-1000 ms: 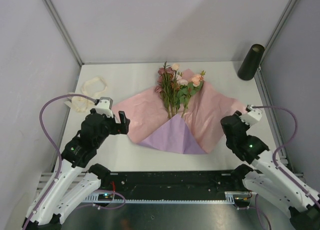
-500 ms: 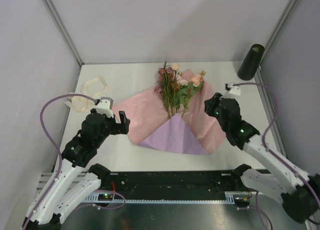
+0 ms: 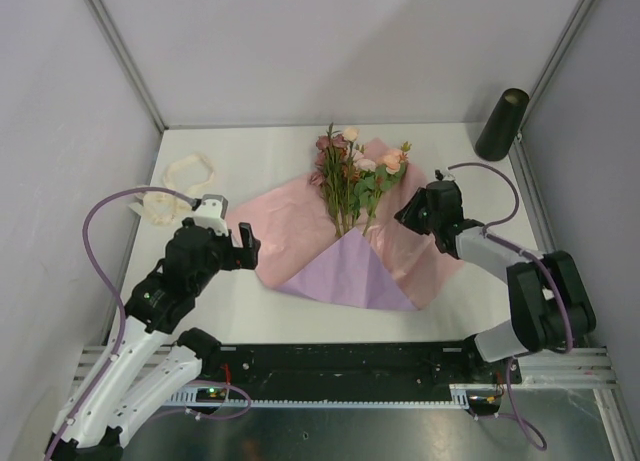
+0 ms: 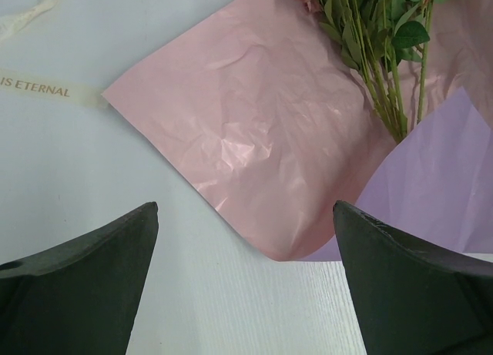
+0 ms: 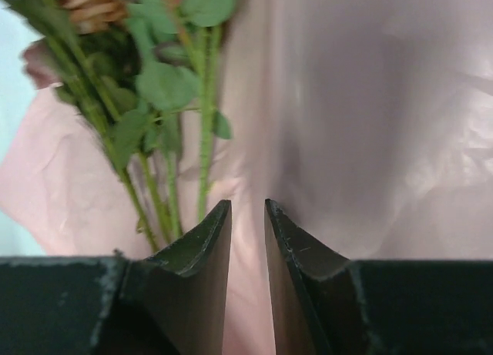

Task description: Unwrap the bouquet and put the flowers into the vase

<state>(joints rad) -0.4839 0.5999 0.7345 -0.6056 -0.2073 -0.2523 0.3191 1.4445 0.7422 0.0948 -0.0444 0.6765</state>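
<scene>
Elbow bent, right tool (image 3: pixel 402 218) (barely apart) points at flowers (image 3: pixel 350 176); left tool (image 3: pixel 247 246) wide apart.

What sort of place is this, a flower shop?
Probably a robot test booth, not a shop: a left arm and right arm bolted at a white table, plain grey walls closing it in, and only props: flowers on pink paper, a black vase.

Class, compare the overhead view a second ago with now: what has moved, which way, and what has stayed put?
The right tool swung in from the right side, leftward and forward over the pink paper, toward the stems of the flowers. Its jaws stand narrowly apart, gripping nothing. The left tool, wide open, the flowers, ribbon and vase stayed put; the paper's right side moved leftward.
</scene>
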